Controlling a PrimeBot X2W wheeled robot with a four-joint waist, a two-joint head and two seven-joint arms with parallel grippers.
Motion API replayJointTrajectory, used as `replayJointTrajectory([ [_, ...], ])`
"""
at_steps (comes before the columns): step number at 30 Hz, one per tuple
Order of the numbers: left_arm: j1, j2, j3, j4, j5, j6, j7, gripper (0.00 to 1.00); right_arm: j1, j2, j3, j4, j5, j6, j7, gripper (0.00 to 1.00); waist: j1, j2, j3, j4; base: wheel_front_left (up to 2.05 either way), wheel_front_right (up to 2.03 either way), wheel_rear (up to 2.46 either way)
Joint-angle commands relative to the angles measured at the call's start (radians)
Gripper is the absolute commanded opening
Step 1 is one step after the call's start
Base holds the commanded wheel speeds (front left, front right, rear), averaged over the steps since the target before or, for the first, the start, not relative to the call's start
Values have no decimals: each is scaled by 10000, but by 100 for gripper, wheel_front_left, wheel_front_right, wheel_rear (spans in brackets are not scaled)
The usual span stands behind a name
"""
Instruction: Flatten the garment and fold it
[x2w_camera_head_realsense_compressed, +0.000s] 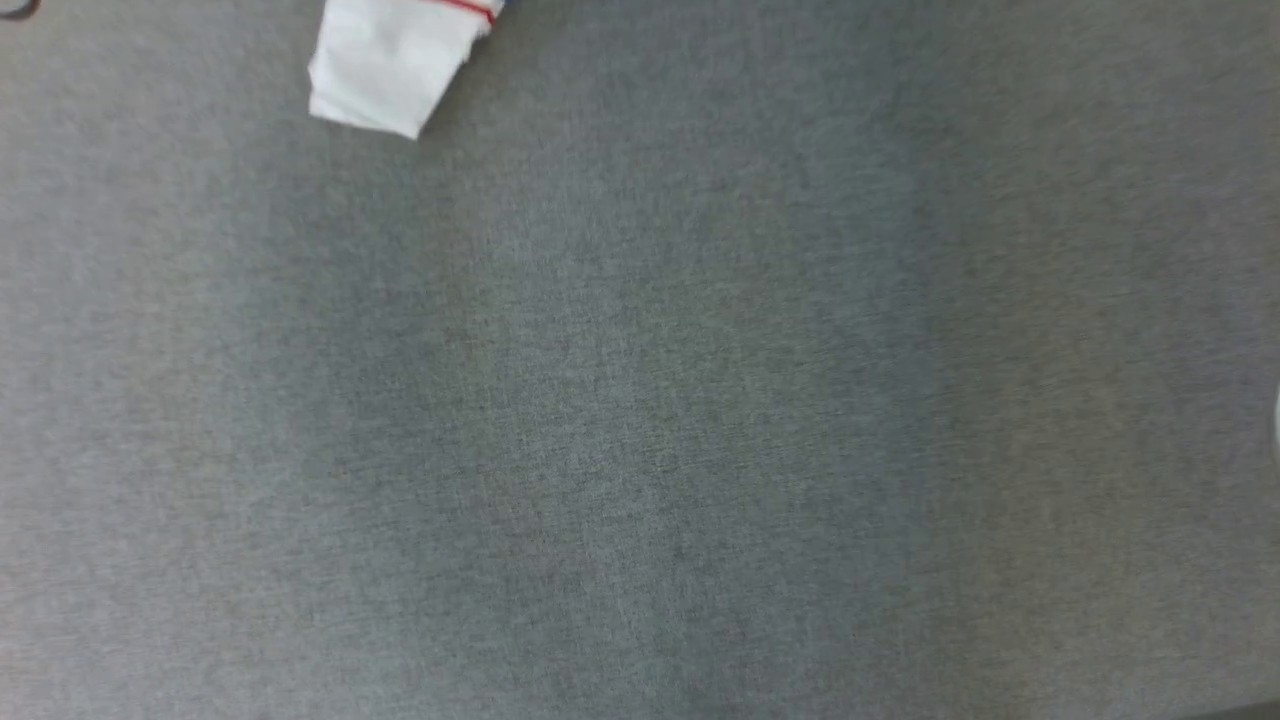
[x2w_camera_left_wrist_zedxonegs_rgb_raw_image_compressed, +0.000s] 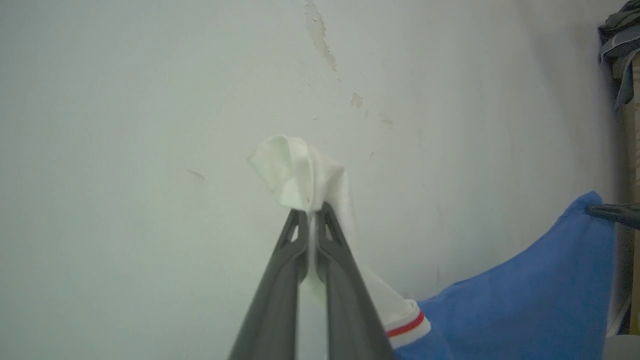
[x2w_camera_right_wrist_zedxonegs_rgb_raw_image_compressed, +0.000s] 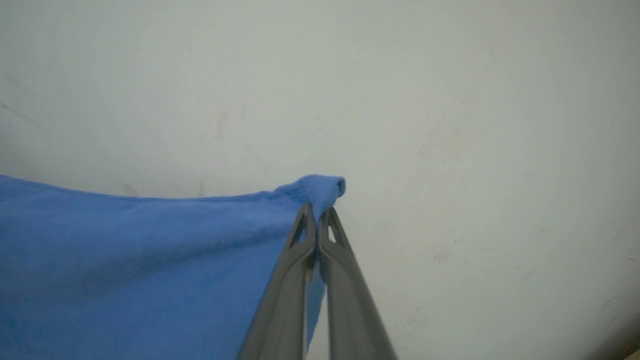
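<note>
**A:** How does the left pincer (x2w_camera_left_wrist_zedxonegs_rgb_raw_image_compressed: 311, 212) stand?

**B:** It is closed almost to nothing. Its two long dark fingers pinch a bunched fold of white sleeve cloth (x2w_camera_left_wrist_zedxonegs_rgb_raw_image_compressed: 300, 170), which puffs out above the tips.

**A:** And what does that sleeve belong to?

**B:** It belongs to the garment (x2w_camera_left_wrist_zedxonegs_rgb_raw_image_compressed: 525, 300), a royal-blue basketball-style shirt with white short sleeves and a red-and-white striped band where sleeve meets body. From the pinch the sleeve runs down behind the fingers to the band, and the blue body spreads away to the lower right.

**A:** The right pincer (x2w_camera_right_wrist_zedxonegs_rgb_raw_image_compressed: 317, 212)?

**B:** It is closed just as tightly, nipping a rolled blue corner of the shirt. In its own wrist view the blue cloth hangs from that corner in a sagging sheet to the left. In the left wrist view its dark tip holds the blue peak at the far right edge.

**A:** So where is the shirt?

**B:** It hangs between the two pincers, in front of a pale off-white wall (x2w_camera_left_wrist_zedxonegs_rgb_raw_image_compressed: 150, 100) with patches of peeled paint.

**A:** Anything else around?

**B:** There is a heap of grey-blue cloth (x2w_camera_left_wrist_zedxonegs_rgb_raw_image_compressed: 620, 45) at the top right of the left wrist view. In the head view, one white sleeve with its red stripe hangs at the top left over a grey, woven-textured counter (x2w_camera_head_realsense_compressed: 640, 420). Nothing lies between the pincers and the cloth.
</note>
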Motion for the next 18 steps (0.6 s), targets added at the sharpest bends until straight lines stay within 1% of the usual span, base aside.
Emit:
replayJointTrajectory([
  [1,-47,54,-149,-43,-72,-67,-160,0,-61,27,-63,-107,-118,-7,-122,0,-2,0,980,183,0,0,0],
  [5,199,215,-716,-396,-498,-68,-559,0,57,27,-219,-302,-320,-7,-362,0,-2,0,1641,395,0,0,0],
  [7,413,398,-1079,-713,-703,-68,-728,0,193,27,-173,-334,-342,-7,-484,0,-2,0,1899,499,0,0,0],
  [9,748,572,-1210,-994,-1064,-68,-899,0,375,27,-108,-361,-241,-7,-667,0,-2,0,2021,579,0,0,0],
  [14,2019,1005,-1054,-1798,-1922,-68,-1158,0,1096,27,498,-496,456,-7,-1106,0,-2,0,1908,740,0,0,0],
  [18,3441,1469,-704,-2599,-2501,-66,-1211,0,2261,-49,1007,-1269,1349,-7,-1287,0,-2,0,1468,820,0,0,0],
])
